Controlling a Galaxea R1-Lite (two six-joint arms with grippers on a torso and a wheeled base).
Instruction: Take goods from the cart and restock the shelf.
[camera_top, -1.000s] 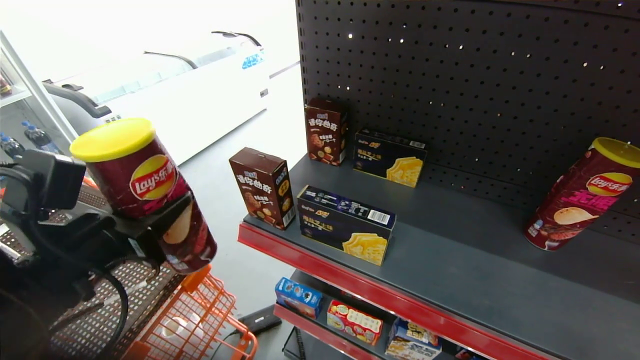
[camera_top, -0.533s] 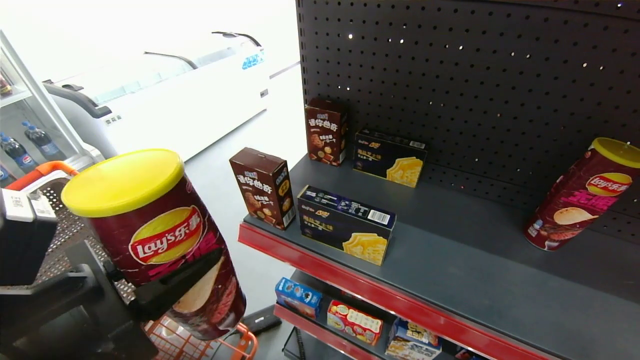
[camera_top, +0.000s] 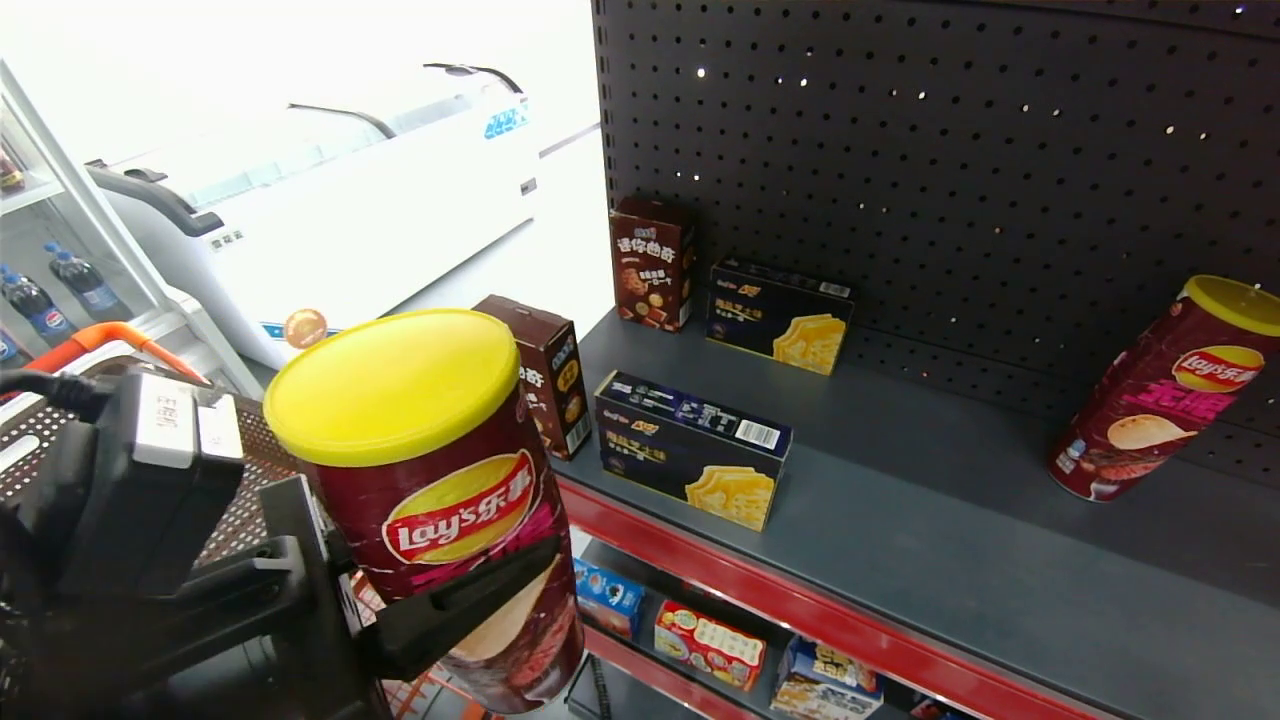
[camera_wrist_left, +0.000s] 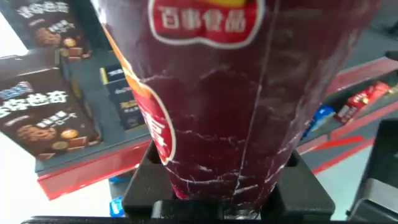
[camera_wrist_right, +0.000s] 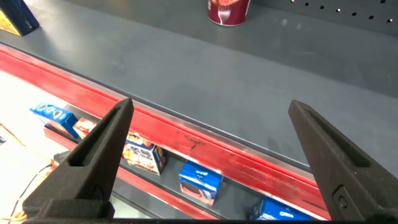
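Holds a yellow-lidded chip can (camera_top: 430, 480) lid up in the left gripper (camera_top: 450, 560), fingers clamped on its lower body, in the air just off the shelf's (camera_top: 900, 520) left front corner, above the orange cart (camera_top: 100, 345). Hangs the right gripper (camera_wrist_right: 211, 168) spread wide and empty over the red shelf edge. Has a brown box (camera_top: 555, 370) and a blue box (camera_top: 690, 450) near, and a second can (camera_top: 1160, 390) standing upright on the shelf.
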